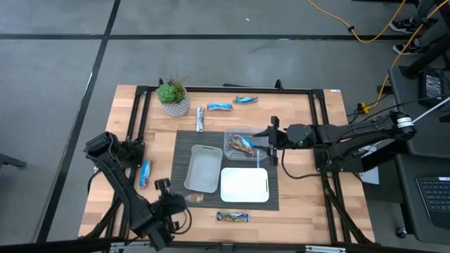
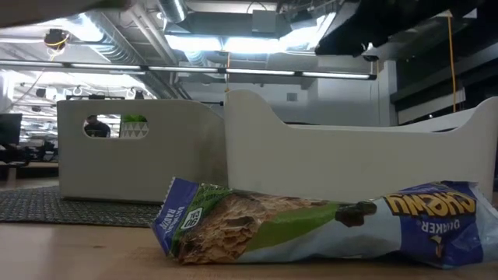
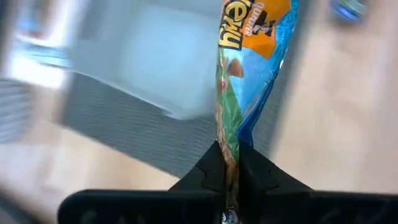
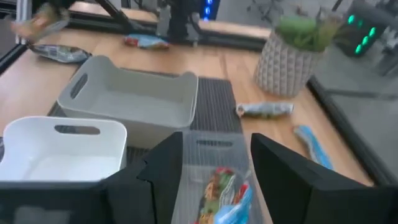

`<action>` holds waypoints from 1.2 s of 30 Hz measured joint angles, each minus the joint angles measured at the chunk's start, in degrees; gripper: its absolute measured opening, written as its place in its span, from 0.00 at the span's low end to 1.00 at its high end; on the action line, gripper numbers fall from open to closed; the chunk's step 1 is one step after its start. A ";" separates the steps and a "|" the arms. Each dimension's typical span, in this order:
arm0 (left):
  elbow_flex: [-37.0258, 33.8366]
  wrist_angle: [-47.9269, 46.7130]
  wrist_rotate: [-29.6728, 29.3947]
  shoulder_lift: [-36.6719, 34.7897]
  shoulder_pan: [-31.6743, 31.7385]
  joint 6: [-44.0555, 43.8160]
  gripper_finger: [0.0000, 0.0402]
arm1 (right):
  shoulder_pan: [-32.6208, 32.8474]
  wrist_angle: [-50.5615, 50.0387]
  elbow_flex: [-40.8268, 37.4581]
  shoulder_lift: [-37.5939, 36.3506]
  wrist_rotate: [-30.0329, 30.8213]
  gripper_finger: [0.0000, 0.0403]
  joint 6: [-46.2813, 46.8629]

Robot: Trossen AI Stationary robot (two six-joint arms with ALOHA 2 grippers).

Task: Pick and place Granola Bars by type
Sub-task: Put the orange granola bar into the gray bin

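My left gripper (image 1: 184, 199) is near the table's front left, by the grey tray (image 1: 204, 169), shut on a blue-and-orange granola bar (image 3: 249, 74). My right gripper (image 4: 217, 168) stands open above the clear tray (image 1: 242, 145), which holds a few bars (image 4: 224, 193); its fingers stand either side of the tray without touching. Other bars lie flat on the wood: two blue ones (image 1: 219, 107) (image 1: 245, 99) and a silver one (image 1: 200, 118) at the far side, a blue one (image 1: 145, 172) at the left, and one (image 1: 233, 216) by the near edge. My left gripper pinches the granola bar between its two fingers near one end (image 3: 229, 158), the wrapper edge-on between them. The fingers slant downward from the table's near left. The rest of the bar sticks out ahead of the fingertips, lifted clear of the table.
A white tray (image 1: 245, 185) sits right of the grey tray on the dark mat (image 1: 184, 144). A potted plant (image 1: 174, 96) stands at the far left. A black frame rail (image 1: 138, 112) runs round the table.
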 joint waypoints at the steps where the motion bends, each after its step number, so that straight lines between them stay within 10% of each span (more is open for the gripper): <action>1: 1.07 -3.29 -1.36 -0.02 0.41 -1.79 0.03 | 0.00 0.49 0.00 0.00 -0.04 0.48 -0.55; 36: 3.05 -6.09 -12.73 -8.44 27.34 14.74 0.02 | 0.00 0.22 0.00 0.00 -0.01 0.48 -4.55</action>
